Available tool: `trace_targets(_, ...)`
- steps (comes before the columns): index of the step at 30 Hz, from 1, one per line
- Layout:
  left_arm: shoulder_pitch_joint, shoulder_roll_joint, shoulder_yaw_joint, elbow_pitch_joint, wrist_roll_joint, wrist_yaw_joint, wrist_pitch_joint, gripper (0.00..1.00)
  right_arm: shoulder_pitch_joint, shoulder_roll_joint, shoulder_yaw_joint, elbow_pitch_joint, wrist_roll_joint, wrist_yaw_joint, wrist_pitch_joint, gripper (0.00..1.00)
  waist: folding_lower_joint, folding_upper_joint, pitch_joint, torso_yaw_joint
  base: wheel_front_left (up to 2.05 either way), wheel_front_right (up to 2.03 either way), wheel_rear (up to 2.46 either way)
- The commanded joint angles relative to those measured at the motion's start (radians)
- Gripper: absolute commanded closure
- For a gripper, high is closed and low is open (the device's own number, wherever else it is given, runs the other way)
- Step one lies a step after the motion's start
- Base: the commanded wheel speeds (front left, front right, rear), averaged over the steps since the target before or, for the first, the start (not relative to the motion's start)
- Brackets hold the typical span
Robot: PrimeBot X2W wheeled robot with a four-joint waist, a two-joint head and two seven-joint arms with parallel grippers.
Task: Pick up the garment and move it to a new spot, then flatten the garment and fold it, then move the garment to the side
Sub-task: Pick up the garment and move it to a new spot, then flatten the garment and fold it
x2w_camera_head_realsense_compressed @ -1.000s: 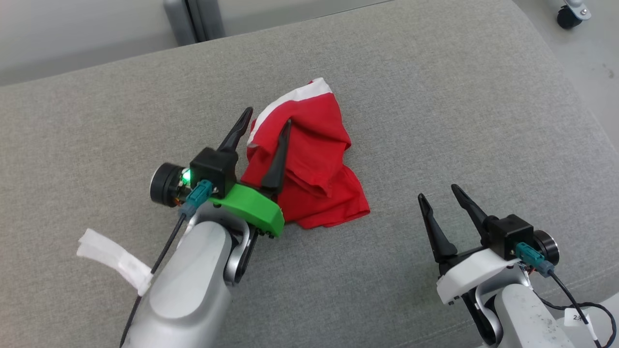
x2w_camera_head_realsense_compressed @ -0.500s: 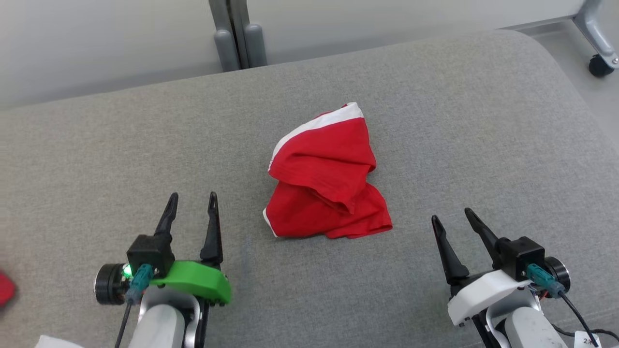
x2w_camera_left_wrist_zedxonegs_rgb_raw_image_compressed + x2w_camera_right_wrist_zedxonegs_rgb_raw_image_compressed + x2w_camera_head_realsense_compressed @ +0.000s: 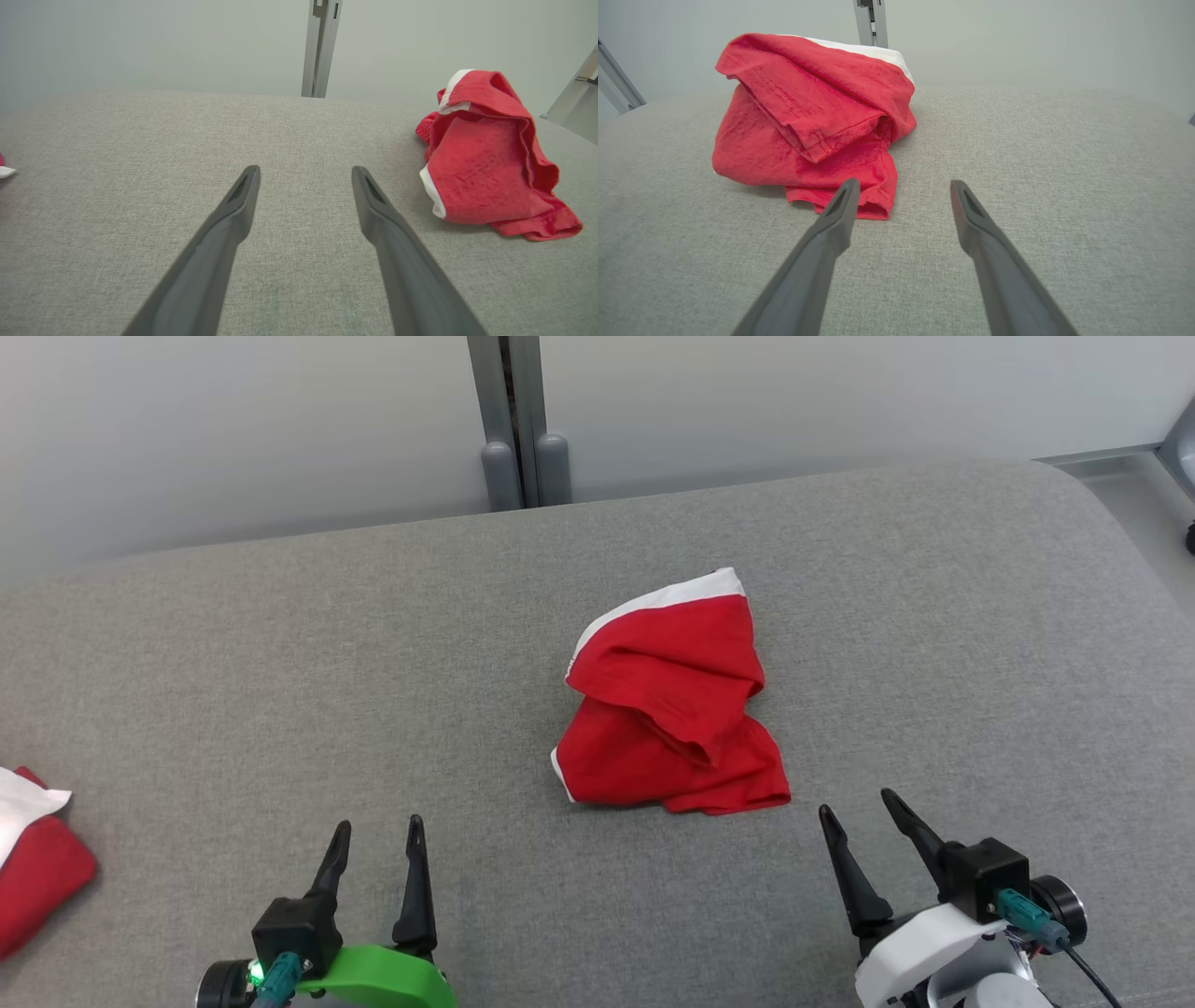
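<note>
1. Far left of the left pincer, a second red cloth lies on the worktop.
2. That pincer, over the garment a second ago, has drawn back empty, fully parted: garment placed, flattening likely next.
3. Garment lies crumpled ahead-right of it, just ahead-left of the right pincer, likewise parted, empty.

garment | red, white-trimmed | crumpled, loosely folded heap | mid grey worktop
</note>
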Motion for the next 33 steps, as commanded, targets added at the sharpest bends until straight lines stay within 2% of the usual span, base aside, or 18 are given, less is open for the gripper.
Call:
trace_targets(1, -0.003, 0.002, -0.006, -0.001, -0.009, 0.003, -0.001, 0.0, -0.019, -0.003, 0.019, -0.008, -0.002, -0.001, -0.001, 0.0, 0.0, 0.0, 0.017, 0.015, 0.0, 0.0, 0.0)
trace_targets(9, -0.064, 0.002, -0.056, 0.015, -0.015, -0.006, -0.001, 0.0, -0.203, -0.003, 0.173, -0.034, 0.03, -0.001, -0.001, 0.0, 0.0, 0.0, 0.09, 0.101, 0.0, 0.0, 0.0)
trace_targets(13, -0.086, 0.002, -0.08, 0.019, -0.027, 0.001, -0.001, 0.0, -0.303, -0.004, 0.234, 0.008, 0.058, -0.001, -0.001, 0.0, 0.0, 0.0, 0.12, 0.157, 0.0, 0.0, 0.0)
trace_targets(17, -0.094, 0.002, -0.095, 0.022, -0.042, 0.009, -0.001, 0.0, -0.388, -0.004, 0.242, 0.074, 0.063, -0.001, 0.0, 0.0, 0.0, 0.0, 0.144, 0.208, 0.0, 0.0, 0.0)
trace_targets(26, -0.092, 0.002, -0.101, 0.027, -0.058, 0.018, -0.001, 0.0, -0.456, -0.004, 0.213, 0.225, -0.042, -0.001, -0.001, 0.0, 0.0, 0.0, 0.172, 0.25, 0.0, 0.0, 0.0)
trace_targets(27, -0.096, 0.002, -0.103, 0.027, -0.061, 0.02, -0.001, 0.0, -0.458, -0.004, 0.205, 0.236, -0.048, -0.001, -0.001, 0.05, 0.0, 0.0, 0.173, 0.251, 0.0, 0.0, 0.0)
trace_targets(28, -0.1, 0.002, -0.105, 0.027, -0.064, 0.019, -0.001, 0.0, -0.461, -0.004, 0.202, 0.251, -0.056, -0.001, -0.001, 0.67, 0.0, 0.0, 0.176, 0.252, 0.0, 0.0, 0.0)
trace_targets(29, -0.104, 0.002, -0.108, 0.028, -0.072, 0.02, -0.001, 0.0, -0.464, -0.004, 0.195, 0.269, -0.058, -0.001, 0.0, 1.0, 0.0, 0.0, 0.178, 0.253, 0.0, 0.0, 0.0)
trace_targets(33, -0.117, 0.002, -0.121, 0.031, -0.082, 0.026, -0.001, 0.0, -0.477, -0.004, 0.178, 0.314, -0.066, -0.001, 0.0, 1.0, 0.0, 0.0, 0.181, 0.255, 0.0, 0.0, 0.0)
